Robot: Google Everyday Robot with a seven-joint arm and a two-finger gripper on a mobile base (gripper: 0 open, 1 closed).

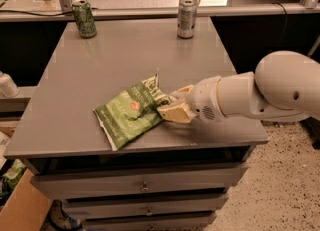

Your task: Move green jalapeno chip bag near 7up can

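Camera view.
- Green jalapeno chip bag (127, 116): front centre of grey table (125, 60), crumpled, right end lifted.
- Gripper (167, 104): at the bag's right end, fingers closed onto that end from the right.
- 7up can (186, 18): upright, far edge, well apart from the bag.
- Dark green can (84, 19): upright, far left corner.
- Drawers (145, 187): below the tabletop, closed, contents hidden.
- Cardboard box (15, 210): floor, lower left, contents unclear.
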